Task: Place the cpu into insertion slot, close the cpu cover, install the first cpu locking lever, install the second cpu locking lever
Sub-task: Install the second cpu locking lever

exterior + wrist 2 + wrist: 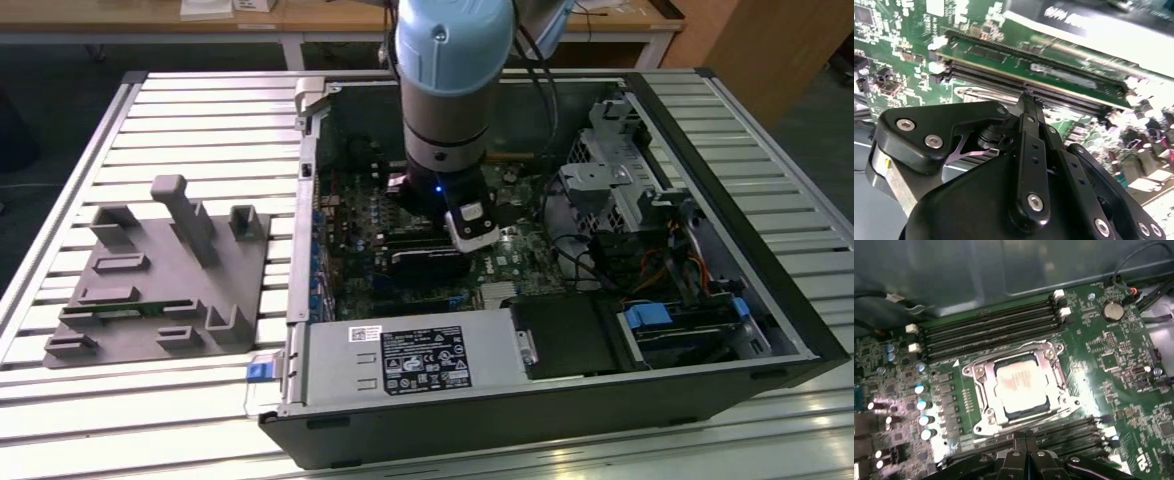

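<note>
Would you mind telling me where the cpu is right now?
In the first wrist view, the cpu sits in the insertion slot, framed by the cpu cover, between two banks of memory slots.

- The exterior view is looking down, well back, on the open computer case (534, 330).
- Both wrist views are looking close past my gripper (1025, 437) at the motherboard (899, 45).

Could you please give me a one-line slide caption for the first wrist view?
The cpu sits in the insertion slot under the closed cpu cover, with the shut tool close by.
</note>
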Motion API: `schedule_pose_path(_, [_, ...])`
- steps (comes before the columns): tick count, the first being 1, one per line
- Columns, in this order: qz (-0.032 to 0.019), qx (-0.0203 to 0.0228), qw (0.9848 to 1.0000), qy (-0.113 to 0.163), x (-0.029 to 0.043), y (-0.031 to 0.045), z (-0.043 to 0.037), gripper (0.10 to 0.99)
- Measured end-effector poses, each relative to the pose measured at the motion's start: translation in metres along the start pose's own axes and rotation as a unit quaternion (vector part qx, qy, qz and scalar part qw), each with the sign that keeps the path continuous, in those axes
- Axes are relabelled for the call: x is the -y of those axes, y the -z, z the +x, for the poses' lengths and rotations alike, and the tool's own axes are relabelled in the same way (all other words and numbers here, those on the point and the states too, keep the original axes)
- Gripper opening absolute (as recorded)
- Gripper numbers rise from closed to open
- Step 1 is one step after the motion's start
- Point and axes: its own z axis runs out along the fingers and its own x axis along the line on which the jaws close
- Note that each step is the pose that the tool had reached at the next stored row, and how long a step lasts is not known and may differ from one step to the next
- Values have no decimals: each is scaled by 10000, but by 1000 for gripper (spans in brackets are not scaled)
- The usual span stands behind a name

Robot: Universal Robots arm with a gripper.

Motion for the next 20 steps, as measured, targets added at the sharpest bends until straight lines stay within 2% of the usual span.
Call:
schedule_pose_path(3, [8,0,10000,-1,-72,-19,-10,106])
schedule_pose_path(8, [50,10,10000,3,-212,-57,19,106])
schedule_pose_path(9, [73,15,10000,4,-237,-64,26,106])
schedule_pose_path(15, [292,55,9996,15,-364,-98,56,106])
schedule_pose_path(20, [305,58,9995,16,-428,-115,74,106])
